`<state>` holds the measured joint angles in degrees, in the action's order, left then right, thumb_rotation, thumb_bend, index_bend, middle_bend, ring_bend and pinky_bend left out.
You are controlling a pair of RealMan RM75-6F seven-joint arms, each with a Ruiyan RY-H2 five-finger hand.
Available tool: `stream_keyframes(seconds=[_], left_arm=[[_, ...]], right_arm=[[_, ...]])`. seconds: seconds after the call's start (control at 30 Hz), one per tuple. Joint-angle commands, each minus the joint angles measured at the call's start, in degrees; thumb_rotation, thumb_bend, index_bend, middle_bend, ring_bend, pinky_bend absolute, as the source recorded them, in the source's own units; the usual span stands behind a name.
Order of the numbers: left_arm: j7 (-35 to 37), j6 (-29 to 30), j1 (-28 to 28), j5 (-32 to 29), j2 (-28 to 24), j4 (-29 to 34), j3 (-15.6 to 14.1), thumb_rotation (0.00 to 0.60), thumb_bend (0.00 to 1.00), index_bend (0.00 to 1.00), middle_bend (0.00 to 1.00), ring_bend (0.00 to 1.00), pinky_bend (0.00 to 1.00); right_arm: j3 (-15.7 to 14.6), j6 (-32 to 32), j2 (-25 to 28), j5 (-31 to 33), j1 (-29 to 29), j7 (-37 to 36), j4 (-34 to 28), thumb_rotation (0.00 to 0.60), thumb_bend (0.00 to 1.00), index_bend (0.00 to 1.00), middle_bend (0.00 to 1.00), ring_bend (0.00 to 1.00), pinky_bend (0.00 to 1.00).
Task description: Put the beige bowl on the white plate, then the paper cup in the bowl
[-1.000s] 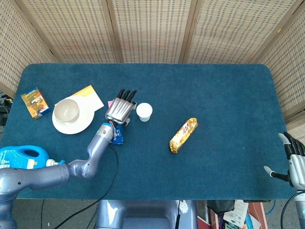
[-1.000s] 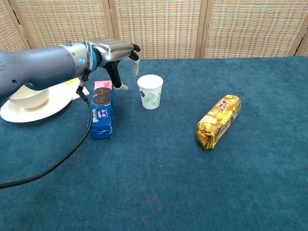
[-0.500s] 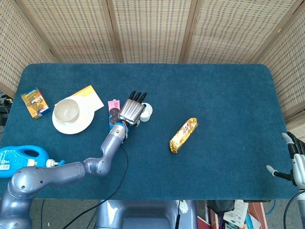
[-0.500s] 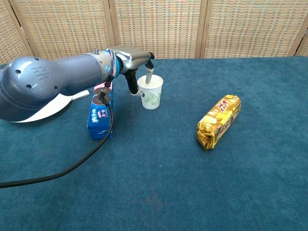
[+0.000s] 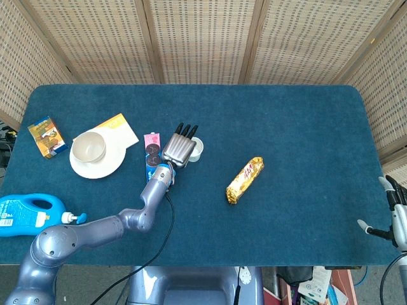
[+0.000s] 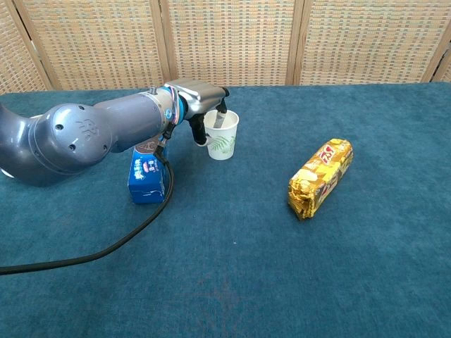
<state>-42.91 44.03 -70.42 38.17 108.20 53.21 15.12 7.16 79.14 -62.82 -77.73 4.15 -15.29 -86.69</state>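
Observation:
The beige bowl sits on the white plate at the table's left. The paper cup stands upright on the blue cloth near the middle, half covered from above by my left hand. In the chest view my left hand is at the cup's rim, with one finger dipped inside and the thumb against the outer left wall, pinching the rim. My right hand hangs at the table's lower right edge with its fingers apart and nothing in it.
A blue cookie box lies just left of the cup under my left forearm. A gold snack packet lies right of centre. A yellow card, a small snack box and a blue detergent bottle sit at the left.
My left hand has moved right from above the cookie box to the cup and put a finger inside its rim. The cup has stayed in place. The right hand has barely shifted.

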Motion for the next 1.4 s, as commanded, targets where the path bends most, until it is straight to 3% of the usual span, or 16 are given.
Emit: stream_keyframes(seconds=[0.03, 0.5, 0.8, 1.0, 1.2, 1.4], left_arm=[[0.3, 0.2, 0.3, 0.3, 0.1, -0.2, -0.1, 0.600, 0.37, 0.56, 0.00, 0.00, 0.00], [1.5, 3.2, 3.3, 1.5, -4.6, 5.4, 0.1, 0.600, 0.37, 0.64, 0.00, 0.00, 0.00], [1.1, 8.7, 9.0, 1.0, -18.8, 21.2, -0.5, 0.600, 0.37, 0.64, 0.00, 0.00, 0.00], [2.8, 11.5, 13.6, 0.6, -27.0, 28.1, -1.7, 0.600, 0.37, 0.64, 0.00, 0.00, 0.00], [6.7, 12.9, 19.6, 0.7, -34.7, 32.1, -4.3, 0.600, 0.37, 0.64, 0.00, 0.00, 0.00], [11.2, 11.4, 25.1, 1.0, -39.2, 31.8, -8.0, 0.600, 0.37, 0.64, 0.00, 0.00, 0.00]], right_arm=[[0.0, 0.1, 0.0, -0.1, 0.0, 0.0, -0.1, 0.600, 0.14, 0.00, 0.00, 0.00, 0.00], [-0.2, 1.3, 0.4, -1.1, -0.4, 0.5, -1.0, 0.600, 0.14, 0.00, 0.00, 0.00, 0.00], [-0.3, 2.8, 0.9, -2.1, -1.0, 0.5, -1.9, 0.600, 0.14, 0.00, 0.00, 0.00, 0.00], [-0.4, 3.6, 1.2, -2.7, -1.3, 0.9, -2.7, 0.600, 0.14, 0.00, 0.00, 0.00, 0.00], [-0.7, 4.6, 1.4, -3.9, -1.5, 1.9, -3.7, 0.600, 0.14, 0.00, 0.00, 0.00, 0.00], [-1.1, 5.3, 1.3, -5.0, -1.5, 3.6, -4.8, 0.600, 0.14, 0.00, 0.00, 0.00, 0.00]])
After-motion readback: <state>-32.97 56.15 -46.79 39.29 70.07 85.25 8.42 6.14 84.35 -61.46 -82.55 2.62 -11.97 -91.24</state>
